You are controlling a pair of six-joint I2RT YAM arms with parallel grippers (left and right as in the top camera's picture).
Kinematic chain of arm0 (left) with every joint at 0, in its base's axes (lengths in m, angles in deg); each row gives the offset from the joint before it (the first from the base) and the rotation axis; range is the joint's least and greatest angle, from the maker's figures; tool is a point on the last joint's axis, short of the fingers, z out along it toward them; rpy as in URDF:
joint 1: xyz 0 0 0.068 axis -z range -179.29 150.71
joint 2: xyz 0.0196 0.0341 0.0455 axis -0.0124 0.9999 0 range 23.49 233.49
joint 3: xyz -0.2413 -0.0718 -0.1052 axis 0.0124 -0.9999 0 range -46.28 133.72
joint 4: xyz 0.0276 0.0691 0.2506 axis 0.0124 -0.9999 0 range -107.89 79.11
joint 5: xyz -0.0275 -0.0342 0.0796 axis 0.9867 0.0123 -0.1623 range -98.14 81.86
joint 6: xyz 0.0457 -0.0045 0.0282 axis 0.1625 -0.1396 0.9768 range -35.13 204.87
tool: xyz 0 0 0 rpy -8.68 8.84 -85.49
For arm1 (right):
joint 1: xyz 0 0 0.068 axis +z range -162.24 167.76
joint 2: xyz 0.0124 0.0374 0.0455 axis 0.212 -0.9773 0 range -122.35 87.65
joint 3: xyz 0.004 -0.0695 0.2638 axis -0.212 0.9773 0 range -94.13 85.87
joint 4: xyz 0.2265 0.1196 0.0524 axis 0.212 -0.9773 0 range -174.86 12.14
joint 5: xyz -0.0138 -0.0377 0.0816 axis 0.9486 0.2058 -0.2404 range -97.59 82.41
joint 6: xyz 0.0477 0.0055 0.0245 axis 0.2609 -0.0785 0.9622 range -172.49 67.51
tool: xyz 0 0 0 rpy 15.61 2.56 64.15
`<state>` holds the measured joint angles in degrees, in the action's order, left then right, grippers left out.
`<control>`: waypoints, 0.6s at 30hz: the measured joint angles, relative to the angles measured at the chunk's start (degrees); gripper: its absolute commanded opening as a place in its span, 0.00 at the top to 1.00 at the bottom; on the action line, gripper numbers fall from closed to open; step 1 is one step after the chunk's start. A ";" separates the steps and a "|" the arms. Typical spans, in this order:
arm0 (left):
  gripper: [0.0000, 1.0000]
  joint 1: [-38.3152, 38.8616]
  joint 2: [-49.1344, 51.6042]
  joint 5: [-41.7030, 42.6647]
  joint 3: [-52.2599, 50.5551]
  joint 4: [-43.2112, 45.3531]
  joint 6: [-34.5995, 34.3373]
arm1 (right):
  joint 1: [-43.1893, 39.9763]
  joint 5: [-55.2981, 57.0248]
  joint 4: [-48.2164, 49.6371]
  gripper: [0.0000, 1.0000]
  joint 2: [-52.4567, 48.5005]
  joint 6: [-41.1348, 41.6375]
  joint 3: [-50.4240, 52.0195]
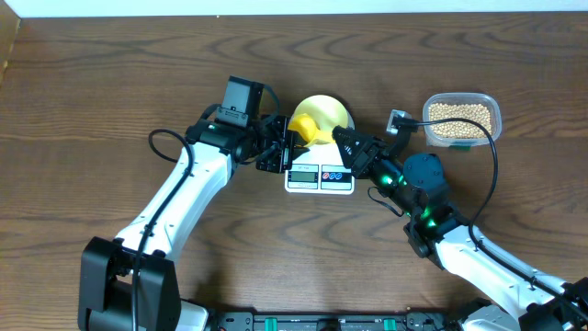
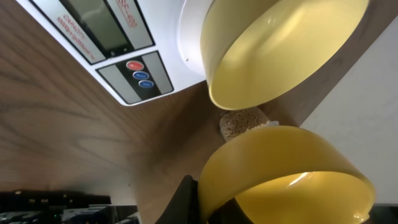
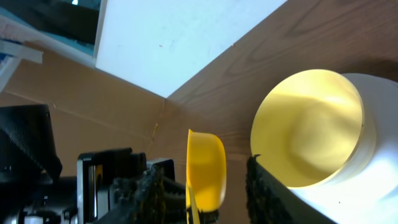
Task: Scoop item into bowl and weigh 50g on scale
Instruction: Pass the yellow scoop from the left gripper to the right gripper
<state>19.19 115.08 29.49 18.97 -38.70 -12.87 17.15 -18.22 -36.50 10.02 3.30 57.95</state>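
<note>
Both grippers are meeting at the scale [image 1: 319, 176] mid-desk: left gripper [image 1: 287, 147] is clamping the scoop [image 1: 307, 128] beside the empty bowl [image 1: 333, 112] on the scale; right gripper [image 1: 344, 142], half-open, is bracketing the scoop for a handover. Beans [image 1: 459, 118] are sitting in the tub [image 1: 496, 124] toward the desk's far right.

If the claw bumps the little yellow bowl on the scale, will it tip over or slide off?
The bowl looks thin, plastic and empty, so it is probably light and would slide easily. It sits loose on the smooth white scale, so a push could likely scoot it off. It looks shallow and wide, so tipping seems less likely.
</note>
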 measured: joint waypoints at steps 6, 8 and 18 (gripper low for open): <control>0.92 0.24 0.00 0.04 0.00 -0.02 0.00 | 0.00 0.24 0.00 0.71 0.00 -0.07 0.00; 0.92 0.24 0.00 0.04 0.00 -0.02 0.00 | 0.00 0.26 0.00 0.76 0.00 -0.09 0.00; 0.92 0.24 0.00 -0.02 0.00 -0.02 0.00 | 0.00 0.37 0.07 0.99 0.00 -0.26 -0.04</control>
<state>19.43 115.08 29.46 18.97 -38.72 -12.87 17.15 -17.85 -36.43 10.02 3.04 57.91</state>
